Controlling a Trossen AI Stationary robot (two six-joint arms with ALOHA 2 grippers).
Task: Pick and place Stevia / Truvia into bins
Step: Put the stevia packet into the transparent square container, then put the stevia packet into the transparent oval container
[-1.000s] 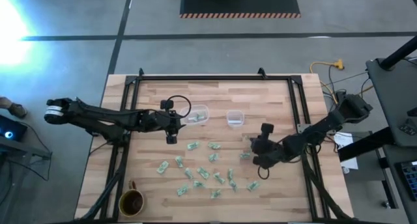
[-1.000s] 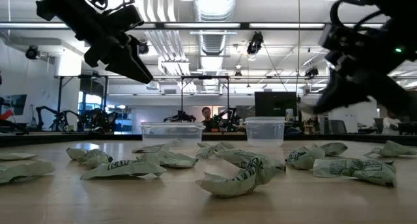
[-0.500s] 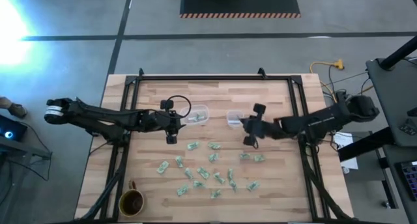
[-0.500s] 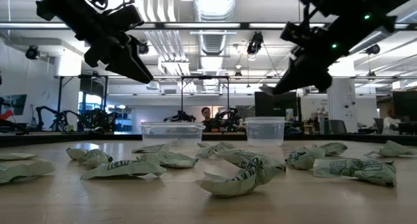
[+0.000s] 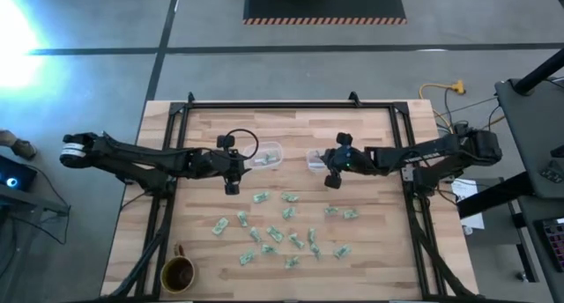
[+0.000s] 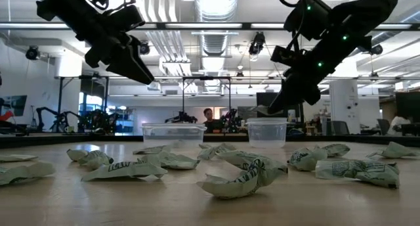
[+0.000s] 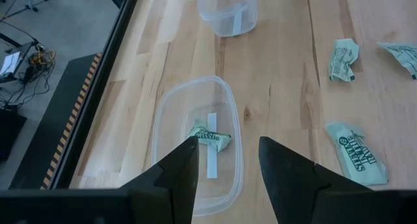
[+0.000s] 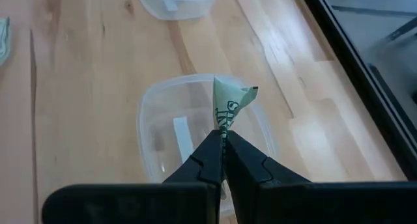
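Several pale green and white Stevia packets (image 5: pixel 282 224) lie scattered flat on the wooden table. Two clear bins stand farther back: a wide rounded one (image 5: pixel 265 155) and a small square one (image 5: pixel 317 159). My left gripper (image 7: pixel 228 152) hovers open above the wide bin (image 7: pixel 195 142), which has one packet (image 7: pixel 210 137) on its floor. My right gripper (image 8: pixel 223 140) is shut on a packet (image 8: pixel 229 103) above the small square bin (image 8: pixel 195 129). In the low view both grippers, left (image 6: pixel 141 75) and right (image 6: pixel 275 108), hang well above the table. My right gripper pinches one packet between its two fingertips (image 8: pixel 212 146), gripping it at one end (image 8: pixel 223 126). The rest of the packet sticks out past the fingers. The packet is lifted clear and sits over the small square bin's opening.
A brown mug (image 5: pixel 178 272) stands near the table's near left corner. Black rails (image 5: pixel 172 180) run along the left, right and far sides of the table. Bare wood shows between the bins and the far edge.
My right gripper has moved away from the packets on the table's right side. It has swung toward the far edge and leftward, and now sits above the small square bin. The left arm has kept still.
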